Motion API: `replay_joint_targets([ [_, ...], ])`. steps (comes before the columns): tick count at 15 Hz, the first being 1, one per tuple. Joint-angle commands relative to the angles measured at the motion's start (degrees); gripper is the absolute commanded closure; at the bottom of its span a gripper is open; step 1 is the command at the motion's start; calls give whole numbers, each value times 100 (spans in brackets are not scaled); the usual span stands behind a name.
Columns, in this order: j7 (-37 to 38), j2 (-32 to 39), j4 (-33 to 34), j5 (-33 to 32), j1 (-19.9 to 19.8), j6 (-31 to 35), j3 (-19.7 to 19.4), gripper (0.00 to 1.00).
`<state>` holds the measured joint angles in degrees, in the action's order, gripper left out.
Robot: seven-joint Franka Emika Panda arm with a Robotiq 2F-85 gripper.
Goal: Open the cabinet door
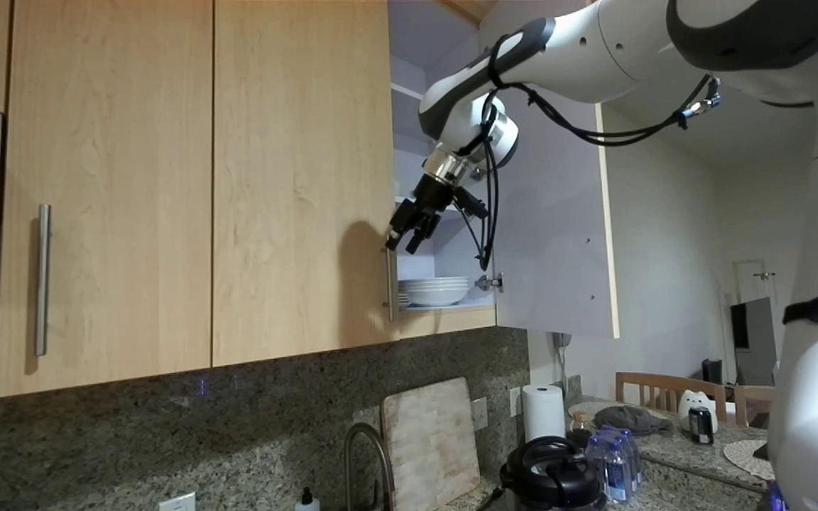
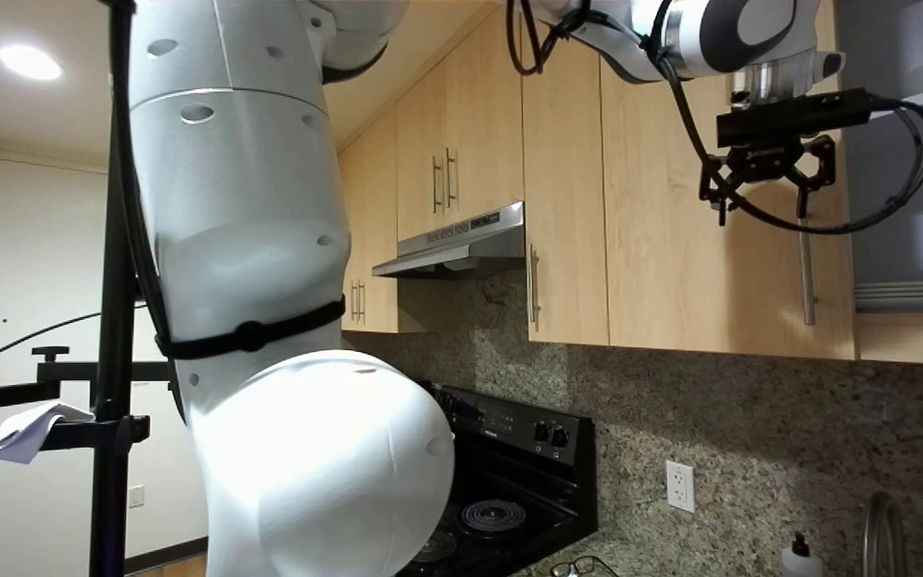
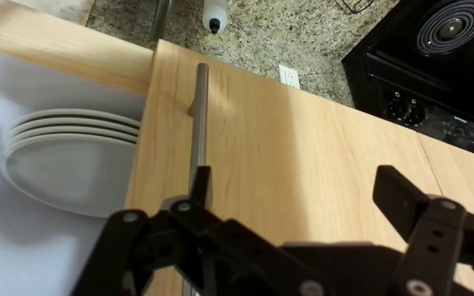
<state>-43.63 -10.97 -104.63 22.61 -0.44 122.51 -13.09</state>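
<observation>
facing the cabinet door [image 2: 678,264], the upright handle [image 2: 807,276] lies at the right side of the spread gripper [image 2: 762,211], reaching lower; whether they touch, i cannot tell.

General illumination, from where I stand, is moderate. The ceiling lamp [image 2: 30,62] is overexposed to plain white in an exterior view. Strong glare covers the rounded arm housing [image 2: 321,469]. A soft-edged, rounded shadow occupies the lower right of the cabinet door [image 1: 302,177]. The stone backsplash [image 1: 267,419] is dim along its upper edge, brighter below, with a small violet glint. The cabinet interior [image 1: 405,117] reads cool grey-blue. In the wrist view, the fingers [image 3: 397,201] appear dark and slightly soft; the door's grain is legible.
</observation>
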Motion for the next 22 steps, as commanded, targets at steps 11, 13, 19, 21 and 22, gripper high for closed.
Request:
replay_joint_targets([
  [11,-246,244,-82,117,-96,-130,88,0],
  [13,-449,310,-74,277,-96,-136,65,0],
  [19,-1518,511,20,1075,-172,-146,-46,0],
  [21,-1782,543,2,1284,-238,-59,-54,0],
  [22,-1892,593,29,1372,-282,-51,-61,0],
])
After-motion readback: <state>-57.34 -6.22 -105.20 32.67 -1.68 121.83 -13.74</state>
